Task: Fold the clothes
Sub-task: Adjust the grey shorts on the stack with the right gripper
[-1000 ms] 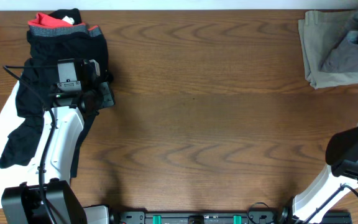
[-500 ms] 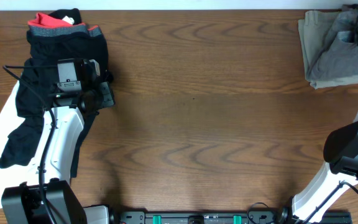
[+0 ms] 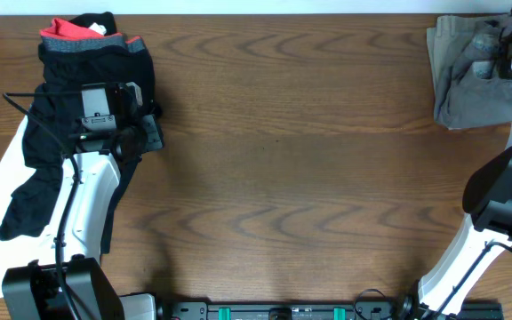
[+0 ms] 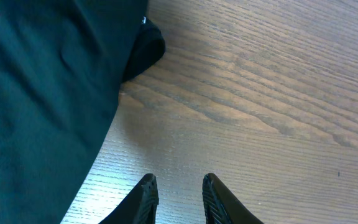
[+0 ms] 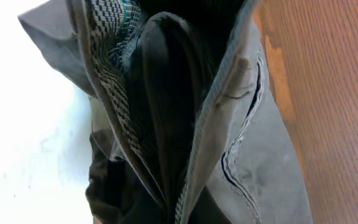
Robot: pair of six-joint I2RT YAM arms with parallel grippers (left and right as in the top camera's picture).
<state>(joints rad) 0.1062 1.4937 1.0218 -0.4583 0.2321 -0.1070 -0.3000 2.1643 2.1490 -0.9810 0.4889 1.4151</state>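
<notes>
Along the near left edge, a limp, matte black garment [image 3: 29, 191] sprawls on the wood-grain table [image 3: 283, 178]. Just beside it the left gripper [image 4: 178, 194] hovers, curved dark fingers spread over bare wood. Farther back lies a red-and-grey waistband [image 3: 74, 34]. At the far right corner, rumpled grey trousers [image 3: 460, 84] with stitched seams and woven lining swaddle the right gripper [image 3: 508, 27]; whether it pinches them I cannot tell.

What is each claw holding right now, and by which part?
Right claw grips the grey garment by a bunched, stitched edge. Left claw holds nothing, open over the table beside the black clothes.
</notes>
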